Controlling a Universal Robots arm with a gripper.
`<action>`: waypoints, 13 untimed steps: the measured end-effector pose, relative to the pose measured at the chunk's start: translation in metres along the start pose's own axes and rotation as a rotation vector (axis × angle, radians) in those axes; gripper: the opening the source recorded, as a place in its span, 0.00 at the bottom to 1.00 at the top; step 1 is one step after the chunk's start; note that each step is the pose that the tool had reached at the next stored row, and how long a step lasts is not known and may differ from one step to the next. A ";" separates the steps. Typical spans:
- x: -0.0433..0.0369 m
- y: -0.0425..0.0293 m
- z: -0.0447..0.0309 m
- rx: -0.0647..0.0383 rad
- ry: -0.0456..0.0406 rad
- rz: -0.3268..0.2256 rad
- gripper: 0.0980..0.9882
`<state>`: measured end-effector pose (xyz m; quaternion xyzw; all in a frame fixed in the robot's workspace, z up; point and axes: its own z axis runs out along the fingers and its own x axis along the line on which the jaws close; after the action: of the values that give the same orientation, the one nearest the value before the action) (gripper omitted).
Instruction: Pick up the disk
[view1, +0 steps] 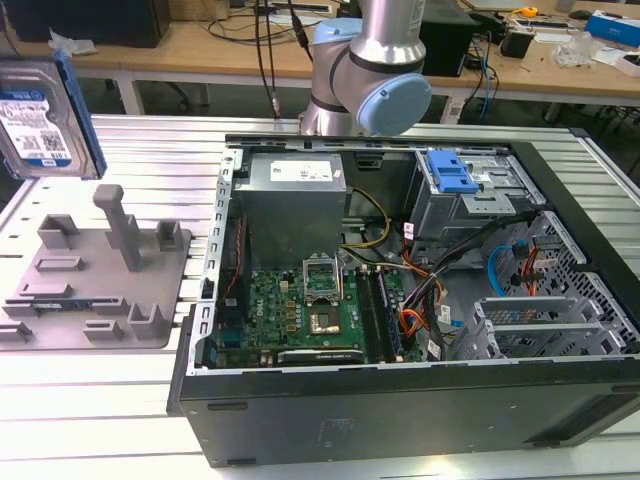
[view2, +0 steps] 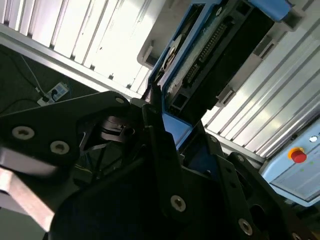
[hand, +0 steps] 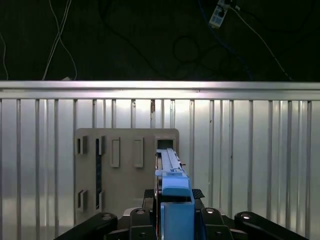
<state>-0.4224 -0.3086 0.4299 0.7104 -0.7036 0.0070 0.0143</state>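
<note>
Disk (hand: 172, 195) sits edge-on between my fingers, my gripper (hand: 172, 212) clamped on it and holding it clear above the table. Its blue rail faces me in the first wrist view; in the second wrist view its dark connector edge (view2: 210, 55) shows past my black finger (view2: 160, 145). In the exterior view the disk (view1: 45, 120) hangs upright, silver with a white-and-blue label. Straight below my gripper lies the grey plastic fixture (hand: 125, 170), flat with upright posts and slots, on the ribbed aluminium table (hand: 250, 160). Farther off, beside the fixture (view1: 100, 280), the open black case (view1: 400, 330) holds a green board (view1: 300, 310), cables and a blue-fronted cage (view1: 455, 180).
</note>
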 end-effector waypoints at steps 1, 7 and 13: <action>0.0002 0.0000 -0.0073 0.000 0.0000 0.000 0.30; 0.0015 -0.0002 -0.0464 0.000 0.0000 0.000 0.30; 0.0020 -0.0003 -0.0612 0.000 0.0000 0.000 0.30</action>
<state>-0.4215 -0.3087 0.4912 0.7104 -0.7036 0.0070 0.0142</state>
